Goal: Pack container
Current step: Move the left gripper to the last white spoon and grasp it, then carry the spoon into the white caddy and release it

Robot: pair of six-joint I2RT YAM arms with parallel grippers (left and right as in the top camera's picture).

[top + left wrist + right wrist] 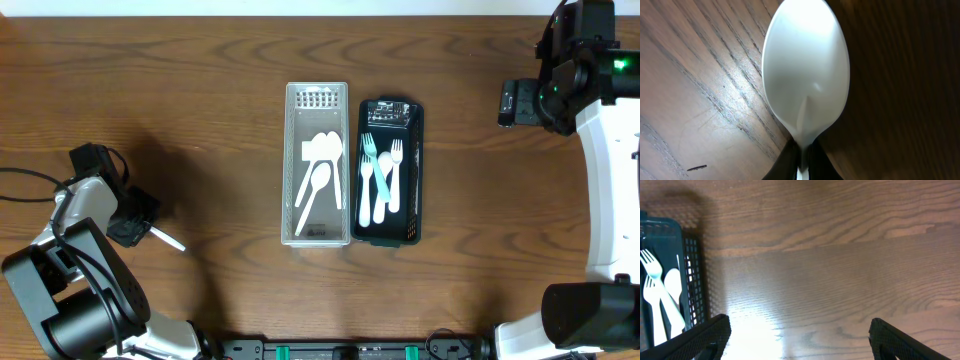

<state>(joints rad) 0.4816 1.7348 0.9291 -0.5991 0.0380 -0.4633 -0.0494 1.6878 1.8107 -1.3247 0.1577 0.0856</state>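
A white plastic spoon (805, 70) is clamped by its handle in my left gripper (802, 162), bowl pointing away over the wood. In the overhead view the left gripper (135, 222) is at the far left of the table and the spoon's handle (168, 239) sticks out to its right. A clear container (293, 170) holding white spoons and a black basket (413, 170) holding forks and a spoon stand side by side at mid-table. My right gripper (800, 340) is open and empty above bare table to the right of the basket (692, 270), at the far right edge (520, 102).
Cables lie at the table's left edge near the left arm (30, 180). The wooden table (200, 100) stretches bare between the left gripper and the containers.
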